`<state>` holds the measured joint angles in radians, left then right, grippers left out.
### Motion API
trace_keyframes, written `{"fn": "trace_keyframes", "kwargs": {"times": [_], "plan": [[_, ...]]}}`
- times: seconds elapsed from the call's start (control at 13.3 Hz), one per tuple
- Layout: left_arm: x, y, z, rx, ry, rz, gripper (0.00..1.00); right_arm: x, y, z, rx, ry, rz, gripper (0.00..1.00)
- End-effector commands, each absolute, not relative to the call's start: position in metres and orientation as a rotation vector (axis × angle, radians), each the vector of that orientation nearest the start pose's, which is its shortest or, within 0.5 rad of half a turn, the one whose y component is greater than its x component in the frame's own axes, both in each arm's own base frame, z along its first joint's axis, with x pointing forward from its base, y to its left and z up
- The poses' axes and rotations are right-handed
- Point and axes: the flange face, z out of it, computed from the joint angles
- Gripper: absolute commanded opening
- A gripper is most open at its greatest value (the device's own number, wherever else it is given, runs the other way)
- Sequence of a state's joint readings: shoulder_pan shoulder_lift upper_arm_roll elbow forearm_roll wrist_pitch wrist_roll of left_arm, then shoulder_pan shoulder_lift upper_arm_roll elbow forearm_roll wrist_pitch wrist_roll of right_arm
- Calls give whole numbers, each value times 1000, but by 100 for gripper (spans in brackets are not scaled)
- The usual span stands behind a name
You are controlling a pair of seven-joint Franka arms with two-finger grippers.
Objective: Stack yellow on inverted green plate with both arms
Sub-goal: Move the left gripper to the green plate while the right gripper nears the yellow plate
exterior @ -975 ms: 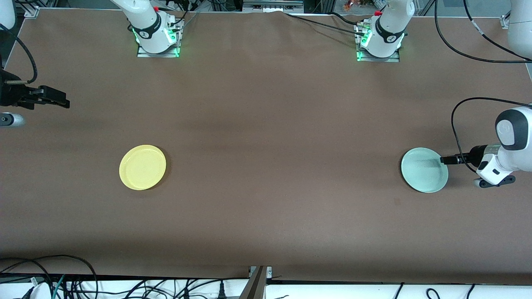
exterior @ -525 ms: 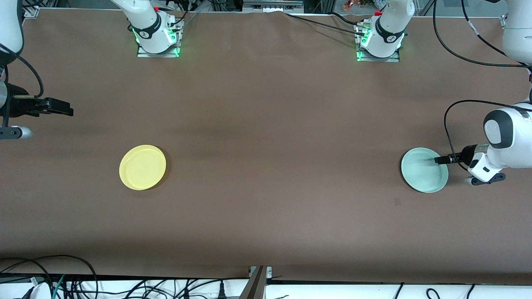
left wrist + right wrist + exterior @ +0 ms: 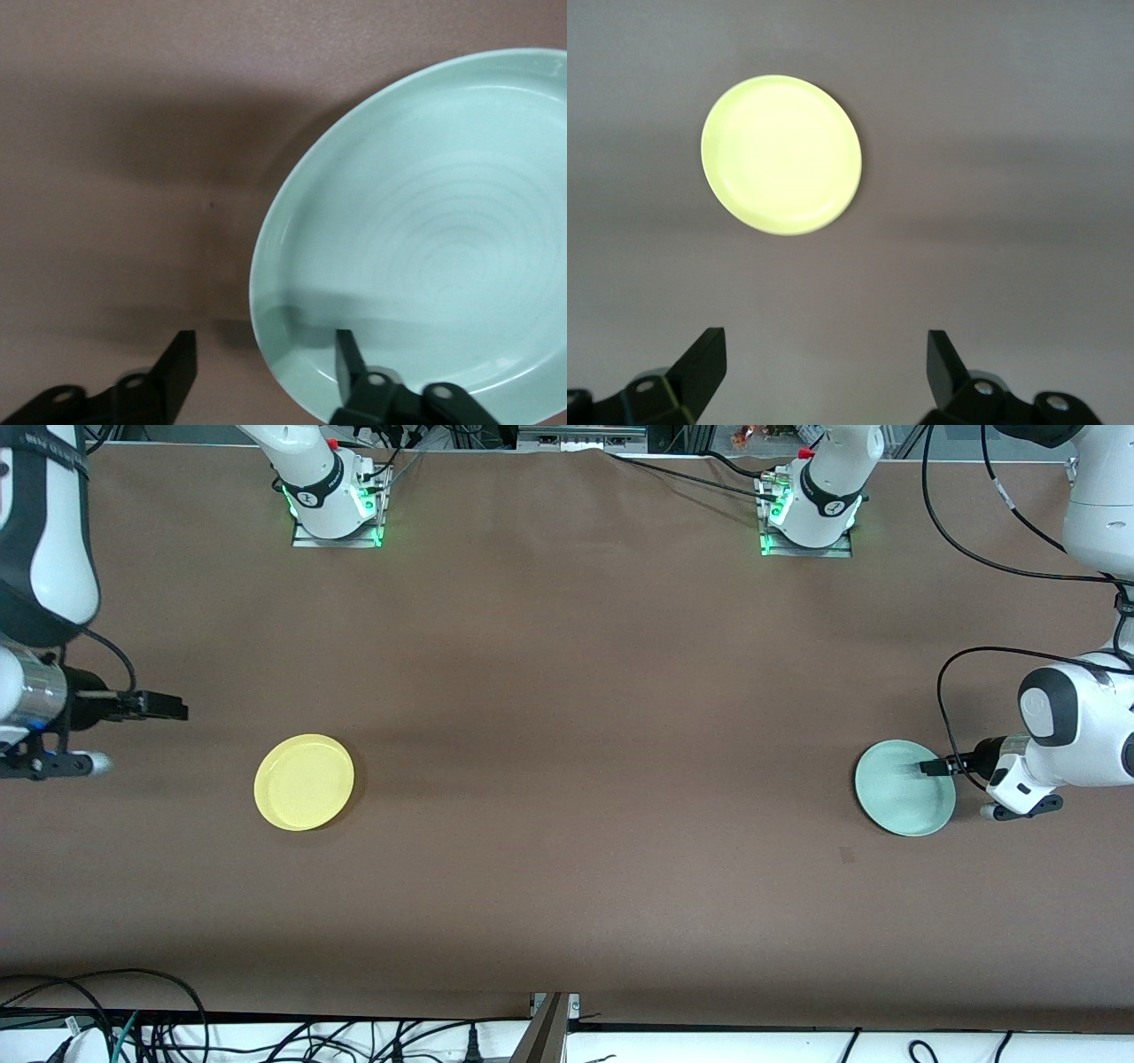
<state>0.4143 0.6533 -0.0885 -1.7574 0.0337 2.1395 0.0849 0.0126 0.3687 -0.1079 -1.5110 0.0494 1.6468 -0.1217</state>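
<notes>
The yellow plate point(image 3: 304, 782) point(image 3: 781, 154) lies rim up on the brown table toward the right arm's end. The pale green plate point(image 3: 899, 793) point(image 3: 443, 230) lies toward the left arm's end, hollow side up. My left gripper point(image 3: 930, 766) point(image 3: 266, 341) is low at that plate's edge and open. It straddles the rim, one finger point(image 3: 350, 354) inside the hollow and the other point(image 3: 177, 359) over bare table outside. My right gripper point(image 3: 173, 708) point(image 3: 826, 341) hangs open and empty over bare table beside the yellow plate, a plate's width or more short of it.
The two arm bases point(image 3: 337, 505) point(image 3: 811, 509) stand along the table edge farthest from the front camera. Loose cables point(image 3: 133, 1027) lie past the nearest edge. A black cable point(image 3: 957, 682) loops from the left wrist above the table.
My left gripper has come down at the green plate's rim. My right arm has swung in from the table's end, bringing its gripper closer to the yellow plate. Neither plate has moved.
</notes>
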Motion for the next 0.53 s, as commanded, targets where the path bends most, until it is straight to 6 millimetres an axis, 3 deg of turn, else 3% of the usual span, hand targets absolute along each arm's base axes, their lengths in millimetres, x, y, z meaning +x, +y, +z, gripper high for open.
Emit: {"fn": "trace_keyframes", "kwargs": {"times": [0.0,0.07,0.45], "plan": [[595,216,180,-3169,-350,409,18,656,-53,401,-3066,-6,345,100],[595,216,181,-3170,-346,412,0,660,-55,389,-3067,0,340,100],[597,215,183,-3167,-342,403,0,670,-58,320,-3017,53,362,100]]}}
